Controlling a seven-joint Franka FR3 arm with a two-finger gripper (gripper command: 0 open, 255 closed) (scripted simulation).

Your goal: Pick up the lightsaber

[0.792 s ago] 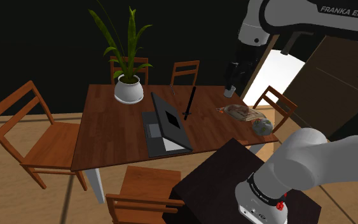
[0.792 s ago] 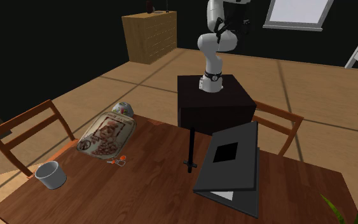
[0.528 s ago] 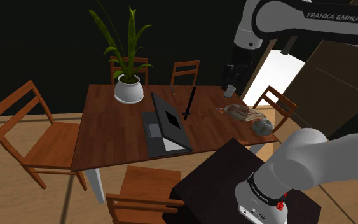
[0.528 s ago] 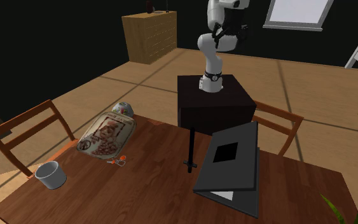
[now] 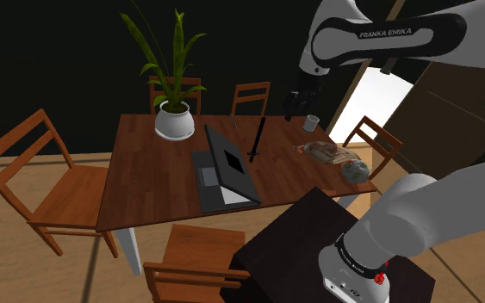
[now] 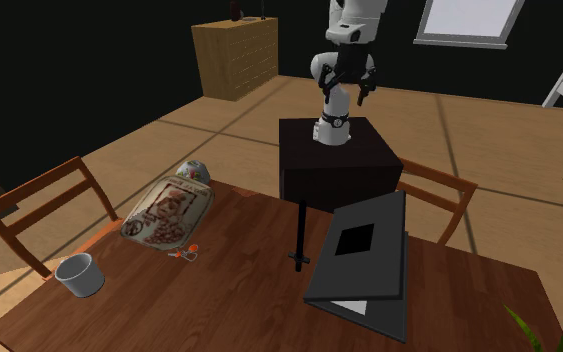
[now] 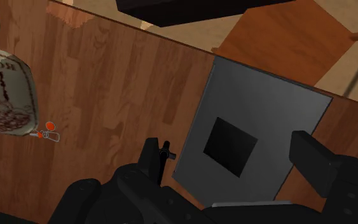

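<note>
While lightsaber (image 5: 258, 138) stands upright, arm (image 5: 387, 34) reads FRANKA EMIKA.

- Table (image 5: 146, 163): reddish-brown, with streaked wood grain.
- Laptop (image 6: 379, 270): dark grey lid with a black square in the middle.
- Lightsaber (image 6: 301, 232): black all over.
- Bag (image 6: 167, 215): cream with a brown print. In the second exterior view an orange-red bit (image 6: 184, 252) lies at its 5 o'clock.
- Cup (image 6: 79, 275): pale grey.
- Pot (image 5: 174, 122): white, with green leaves.

Reddish wood-grain table (image 7: 107, 95), wooden chair (image 5: 68, 189), matt grey laptop lid (image 7: 260, 108), glossy white arm (image 5: 443, 34), matt black lightsaber (image 5: 258, 138)
</note>
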